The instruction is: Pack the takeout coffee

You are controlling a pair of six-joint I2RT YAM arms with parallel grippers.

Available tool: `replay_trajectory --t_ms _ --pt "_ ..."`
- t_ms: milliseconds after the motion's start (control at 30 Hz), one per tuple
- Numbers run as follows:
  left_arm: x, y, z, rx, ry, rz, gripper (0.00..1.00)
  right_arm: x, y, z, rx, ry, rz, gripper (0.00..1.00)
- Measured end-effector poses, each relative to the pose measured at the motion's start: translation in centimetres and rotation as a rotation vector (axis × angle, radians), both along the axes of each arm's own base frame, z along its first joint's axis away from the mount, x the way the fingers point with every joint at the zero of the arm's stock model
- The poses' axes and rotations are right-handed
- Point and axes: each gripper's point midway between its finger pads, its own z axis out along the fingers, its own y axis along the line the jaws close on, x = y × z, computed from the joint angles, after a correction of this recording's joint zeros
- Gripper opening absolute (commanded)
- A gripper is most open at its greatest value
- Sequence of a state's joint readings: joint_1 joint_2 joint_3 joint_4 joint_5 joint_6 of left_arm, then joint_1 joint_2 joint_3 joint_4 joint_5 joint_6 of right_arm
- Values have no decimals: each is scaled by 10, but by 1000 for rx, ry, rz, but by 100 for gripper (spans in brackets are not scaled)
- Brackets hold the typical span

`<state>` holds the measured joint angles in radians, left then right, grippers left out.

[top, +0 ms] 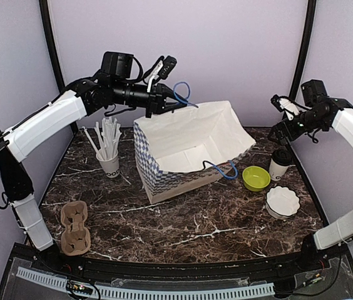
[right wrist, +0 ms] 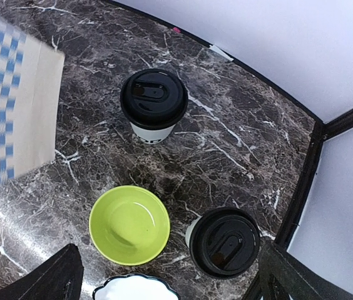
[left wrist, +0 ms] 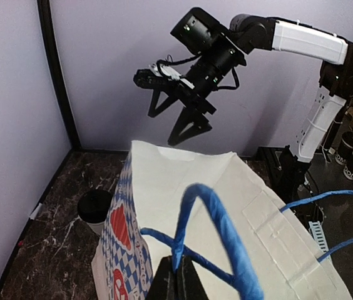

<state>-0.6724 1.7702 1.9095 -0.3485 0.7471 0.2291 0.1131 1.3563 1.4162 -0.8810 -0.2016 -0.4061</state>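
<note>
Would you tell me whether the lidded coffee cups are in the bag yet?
Out: one lidded cup and the other stand on the marble table, outside the paper bag.

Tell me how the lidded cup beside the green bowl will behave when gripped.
Paper-walled, the cup would likely dent under a hard squeeze. Standing upright and narrow-based, it could tip if nudged high. Its black lid looks seated, so spills seem unlikely.
</note>
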Motion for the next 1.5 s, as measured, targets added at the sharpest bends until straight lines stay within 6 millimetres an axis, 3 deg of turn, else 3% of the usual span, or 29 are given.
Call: replay_trajectory --t_ms 200,433,733,900,1000,1100,1233,1500 --pt "-20 -5 -45 83 22 -92 3 -1 2 8 29 -17 5 99" --pt "-33 -11 -47 95 -31 -143 4 -10 23 31 84 -68 102 99" --pt "-38 -16 -47 95 -50 -156 5 -59 100 77 184 -159 464 99" --pt "-43 -19 -57 104 -47 -152 5 -72 144 102 206 -195 622 97" --pt "-43 -17 -59 108 -47 -135 5 -75 173 106 196 -192 701 96" --pt "-45 -14 -57 102 -54 -119 5 -79 201 103 164 -185 770 95" --pt "-47 -9 -52 89 -64 -97 5 -88 232 83 89 -159 847 92" --pt "-50 -4 -51 81 -66 -77 5 -90 261 46 -42 -118 909 67"
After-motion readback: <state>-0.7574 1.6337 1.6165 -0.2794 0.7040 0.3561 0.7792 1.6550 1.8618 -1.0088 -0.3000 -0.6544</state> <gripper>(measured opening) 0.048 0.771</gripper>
